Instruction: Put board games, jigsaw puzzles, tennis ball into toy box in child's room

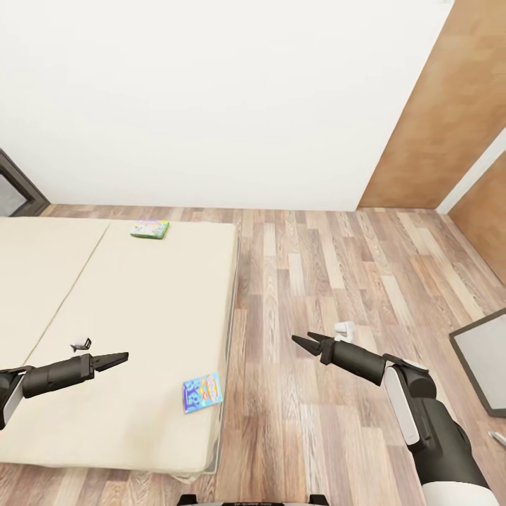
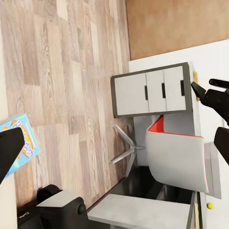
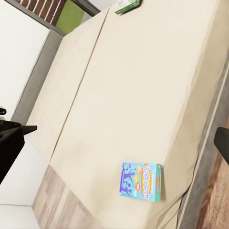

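Note:
Two board games lie on the bed (image 1: 126,295). The blue one (image 1: 203,392) (image 2: 19,138) (image 3: 141,181) rests near the mattress's near right corner. The green-edged one (image 1: 150,228) (image 3: 126,5) lies at the far edge. My left gripper (image 1: 119,360) (image 2: 119,143) hovers open over the mattress, left of the blue game. My right gripper (image 1: 306,343) (image 3: 125,136) is open over the floor, right of the bed. The table (image 2: 152,90) with its cabinet appears in the left wrist view, and a small yellow tennis ball (image 2: 210,206) lies on a pale surface. The toy box and jigsaw puzzles are out of view.
Wood plank floor (image 1: 316,267) runs between the bed and a dark-framed grey panel (image 1: 485,362) at the right. A white chair with a red edge (image 2: 176,152) stands by the table. A small white part of my right arm shows over the floor. Brown doors (image 1: 450,112) stand at the far right.

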Controlling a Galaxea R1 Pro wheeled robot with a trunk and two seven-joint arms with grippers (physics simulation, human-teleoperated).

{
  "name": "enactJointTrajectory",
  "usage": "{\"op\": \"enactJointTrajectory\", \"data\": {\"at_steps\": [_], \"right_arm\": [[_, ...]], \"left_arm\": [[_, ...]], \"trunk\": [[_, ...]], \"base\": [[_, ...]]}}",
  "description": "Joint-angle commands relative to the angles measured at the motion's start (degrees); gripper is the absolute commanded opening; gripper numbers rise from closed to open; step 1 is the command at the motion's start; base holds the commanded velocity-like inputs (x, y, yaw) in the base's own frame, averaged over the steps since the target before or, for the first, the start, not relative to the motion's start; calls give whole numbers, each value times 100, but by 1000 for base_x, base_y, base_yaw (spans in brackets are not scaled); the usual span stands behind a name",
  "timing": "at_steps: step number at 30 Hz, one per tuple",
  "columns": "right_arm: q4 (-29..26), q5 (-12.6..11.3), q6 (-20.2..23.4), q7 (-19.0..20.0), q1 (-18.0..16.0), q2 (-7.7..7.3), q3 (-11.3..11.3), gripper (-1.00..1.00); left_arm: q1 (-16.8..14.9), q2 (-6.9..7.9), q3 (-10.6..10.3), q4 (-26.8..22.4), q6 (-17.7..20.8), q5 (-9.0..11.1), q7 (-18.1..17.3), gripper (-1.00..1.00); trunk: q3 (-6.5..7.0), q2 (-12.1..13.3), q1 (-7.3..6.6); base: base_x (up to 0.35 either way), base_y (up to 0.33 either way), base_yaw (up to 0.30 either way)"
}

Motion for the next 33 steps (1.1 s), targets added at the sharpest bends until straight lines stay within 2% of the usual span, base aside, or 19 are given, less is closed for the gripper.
{"op": "enactJointTrajectory", "data": {"at_steps": [1,33], "right_arm": [[-1,-27,36,7,-3,0,-5,100],[-1,-47,32,7,-3,-2,-8,100]], "left_arm": [[-3,0,4,0,61,-8,-25,100],[-3,-9,-4,-1,69,-10,-25,100]], "trunk": [[2,-9,3],[304,-9,3]], "base": [[0,0,0],[0,0,0]]}}
